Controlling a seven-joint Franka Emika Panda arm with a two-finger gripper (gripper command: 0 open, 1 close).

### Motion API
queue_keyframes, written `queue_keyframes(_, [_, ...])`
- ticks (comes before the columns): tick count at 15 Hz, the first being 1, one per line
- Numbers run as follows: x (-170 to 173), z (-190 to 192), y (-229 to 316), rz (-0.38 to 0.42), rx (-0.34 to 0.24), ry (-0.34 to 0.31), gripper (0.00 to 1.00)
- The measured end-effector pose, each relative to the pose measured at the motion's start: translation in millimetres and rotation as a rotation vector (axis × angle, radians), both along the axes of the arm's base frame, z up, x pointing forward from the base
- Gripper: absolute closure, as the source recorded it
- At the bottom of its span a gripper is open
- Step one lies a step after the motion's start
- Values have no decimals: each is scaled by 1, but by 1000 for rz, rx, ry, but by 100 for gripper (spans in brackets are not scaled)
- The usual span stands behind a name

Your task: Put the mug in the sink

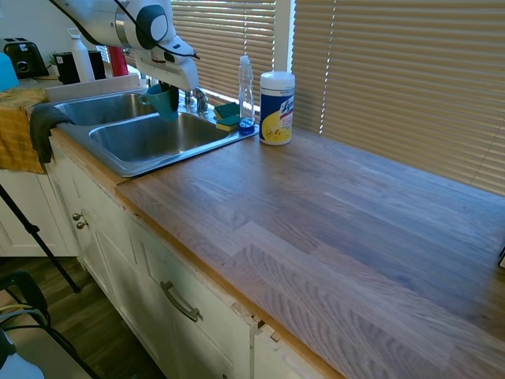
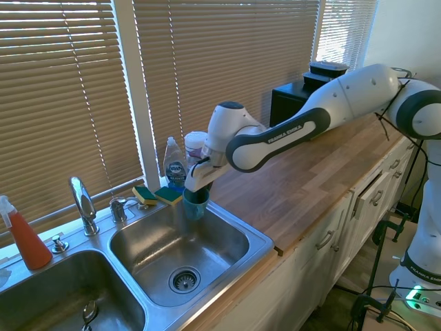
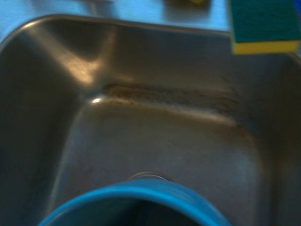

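The hand (image 2: pixel 196 194) is pinching the mug (image 2: pixel 195 205) upright by its rim, hanging over the sink (image 2: pixel 256 238) basin's 12 o'clock side — it should be lowering straight down, releasing only once the base is touching steel.

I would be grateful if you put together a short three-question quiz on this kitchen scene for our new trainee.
1. True or false: the mug already rests on the floor of the sink.
2. Over which basin does the hand hold the mug: A) the one next to the wooden counter, B) the one by the red spray bottle?
3. Fill in: the two sponges lie on the sink's rim beside the clear ____ bottle.

Key: 1 false, it hangs above the basin, gripped at its rim. 2 A. 3 dish soap.
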State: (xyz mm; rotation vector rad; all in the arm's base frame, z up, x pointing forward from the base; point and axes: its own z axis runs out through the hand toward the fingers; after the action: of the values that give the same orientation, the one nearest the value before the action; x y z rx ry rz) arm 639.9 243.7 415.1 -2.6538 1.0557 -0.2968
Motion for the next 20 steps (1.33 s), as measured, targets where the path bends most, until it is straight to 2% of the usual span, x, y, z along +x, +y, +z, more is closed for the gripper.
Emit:
queue_keyframes(6, [60,-91,45,53,-27,61,100])
queue_keyframes(8, [83,-106,52,62,-28,83,100])
queue_keyframes(10, [93,-108,56,64,-32,98,100])
queue_keyframes(15, [113,-181,59,62,-30,133,100])
queue_keyframes(18, [118,-206,61,66,-22,151,100])
queue_keyframes(19, [118,-211,61,65,-22,156,0])
queue_keyframes(20, [119,-213,61,65,-23,161,0])
